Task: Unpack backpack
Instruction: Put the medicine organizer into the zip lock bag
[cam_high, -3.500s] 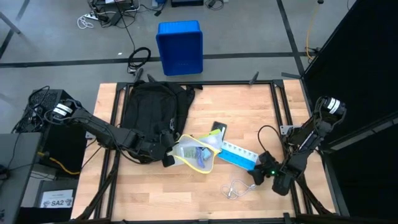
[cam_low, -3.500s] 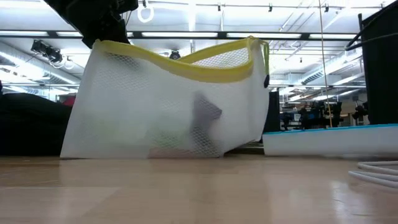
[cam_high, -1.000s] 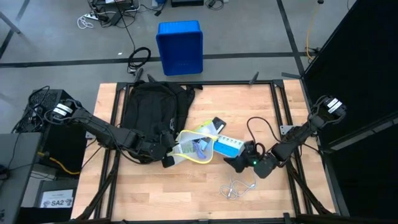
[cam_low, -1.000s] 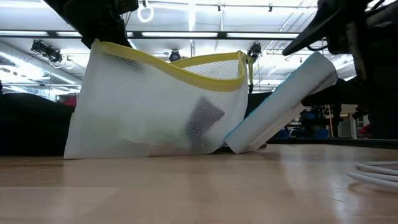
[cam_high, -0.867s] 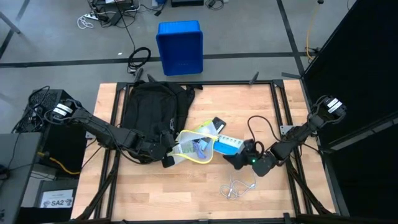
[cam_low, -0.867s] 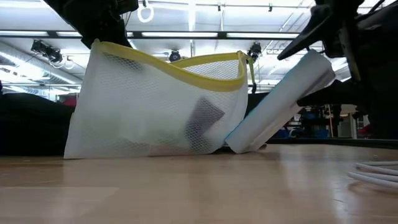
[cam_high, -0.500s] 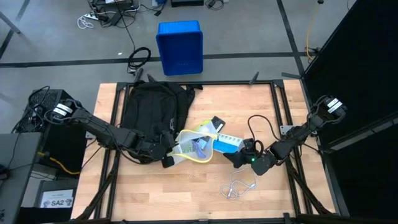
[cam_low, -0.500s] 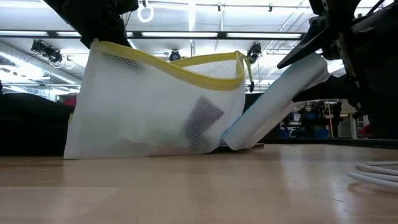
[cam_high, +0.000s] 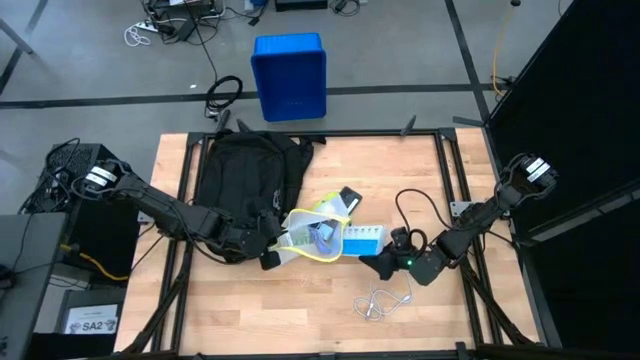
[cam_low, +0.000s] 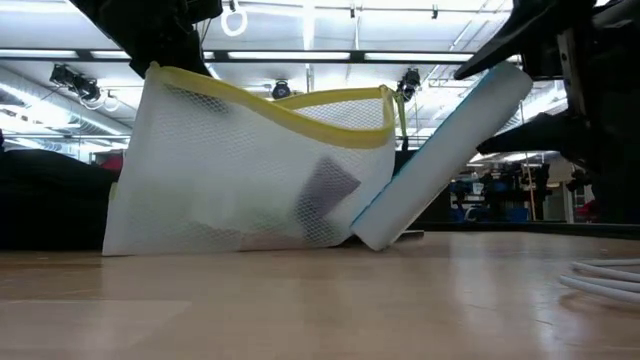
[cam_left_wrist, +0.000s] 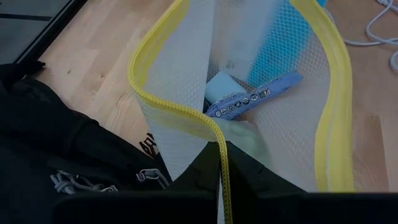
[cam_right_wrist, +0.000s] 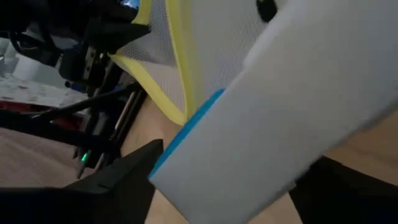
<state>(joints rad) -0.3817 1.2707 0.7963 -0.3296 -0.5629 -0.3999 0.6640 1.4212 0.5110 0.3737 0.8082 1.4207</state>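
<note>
wood table: left hand pinches mesh pouch; right hand clasps white box beside backpack.

Worktop: light wood planks in a black frame. Lying on it:
- black backpack, far-left area, flat.
- white mesh pouch with yellow rim, centre, just beside the backpack; bottom edge on the wood in the low view.
- white-and-blue box, tilted: low end on the wood against the pouch, high end raised.
- small dark flat item just behind the pouch.
- white cable, loosely coiled, near the front edge, right of centre.
</note>
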